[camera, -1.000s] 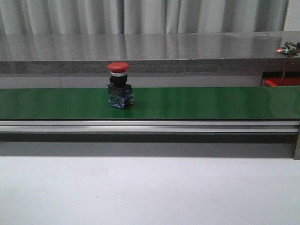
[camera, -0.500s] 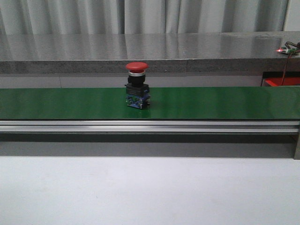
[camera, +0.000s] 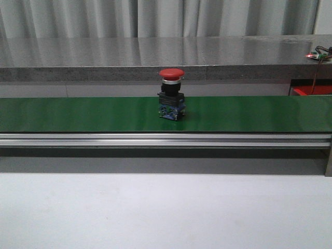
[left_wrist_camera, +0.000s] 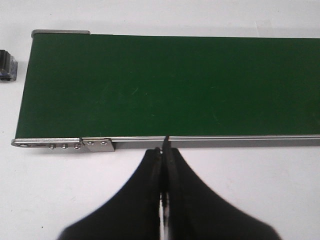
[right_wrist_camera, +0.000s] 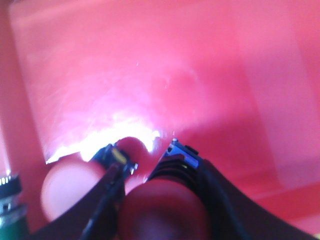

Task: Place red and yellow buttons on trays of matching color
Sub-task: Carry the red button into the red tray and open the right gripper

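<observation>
A red button (camera: 171, 95) with a black body and blue base stands upright on the green conveyor belt (camera: 249, 113), near its middle in the front view. My left gripper (left_wrist_camera: 163, 150) is shut and empty, at the near rail by the belt's end (left_wrist_camera: 125, 85). My right gripper (right_wrist_camera: 150, 170) is shut on another red button (right_wrist_camera: 167, 212), held low over the red tray (right_wrist_camera: 165, 65). A further red cap (right_wrist_camera: 62, 192) lies in the tray beside it. No yellow button or yellow tray shows. Neither gripper shows in the front view.
A corner of the red tray (camera: 311, 91) shows at the far right behind the belt. A grey ledge (camera: 155, 54) runs behind the conveyor. A small dark part (left_wrist_camera: 7, 65) lies on the white table off the belt's end.
The red button on the belt has travelled to the right, from left of the middle to about the middle of the front view.
</observation>
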You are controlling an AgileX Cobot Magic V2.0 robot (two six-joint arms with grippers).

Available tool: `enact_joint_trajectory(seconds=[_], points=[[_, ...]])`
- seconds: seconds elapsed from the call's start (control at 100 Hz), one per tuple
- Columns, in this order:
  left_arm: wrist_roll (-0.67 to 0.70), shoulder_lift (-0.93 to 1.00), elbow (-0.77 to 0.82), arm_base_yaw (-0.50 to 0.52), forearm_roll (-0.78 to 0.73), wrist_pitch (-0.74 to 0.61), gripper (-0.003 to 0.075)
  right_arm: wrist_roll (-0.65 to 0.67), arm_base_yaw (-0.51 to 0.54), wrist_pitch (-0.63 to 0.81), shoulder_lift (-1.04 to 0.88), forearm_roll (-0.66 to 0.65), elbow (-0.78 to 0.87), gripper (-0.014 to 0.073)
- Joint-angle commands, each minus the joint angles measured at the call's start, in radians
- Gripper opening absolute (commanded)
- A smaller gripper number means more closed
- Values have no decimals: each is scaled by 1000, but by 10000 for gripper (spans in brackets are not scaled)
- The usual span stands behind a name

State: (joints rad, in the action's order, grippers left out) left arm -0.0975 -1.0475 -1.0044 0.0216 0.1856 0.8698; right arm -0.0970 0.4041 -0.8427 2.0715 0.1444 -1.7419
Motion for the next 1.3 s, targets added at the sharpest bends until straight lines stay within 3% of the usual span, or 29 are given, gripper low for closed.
enact_joint_trajectory(seconds=[0.0, 0.3, 0.37, 0.48, 0.59, 0.86, 1.29], points=[[1, 13, -24, -7, 20, -51, -20, -14, 5, 13, -25, 13, -59, 141], [1, 13, -24, -7, 20, -51, -19, -13, 23, -4, 19, 13, -71, 174], [1, 13, -24, -7, 20, -51, -20, -10, 41, -8, 19, 13, -71, 254], [1, 13, -24, -7, 20, -51, -19, -6, 66, -20, 19, 13, -71, 452], [1, 13, -24, -7, 20, -51, -20, -6, 89, -15, 19, 28, -71, 547], [1, 13, -24, -7, 20, -51, -19, -15, 107, -30, 9, 89, -101, 558], [1, 13, -24, -7, 20, -51, -19, -59, 27, -243, -71, 148, -282, 558]])
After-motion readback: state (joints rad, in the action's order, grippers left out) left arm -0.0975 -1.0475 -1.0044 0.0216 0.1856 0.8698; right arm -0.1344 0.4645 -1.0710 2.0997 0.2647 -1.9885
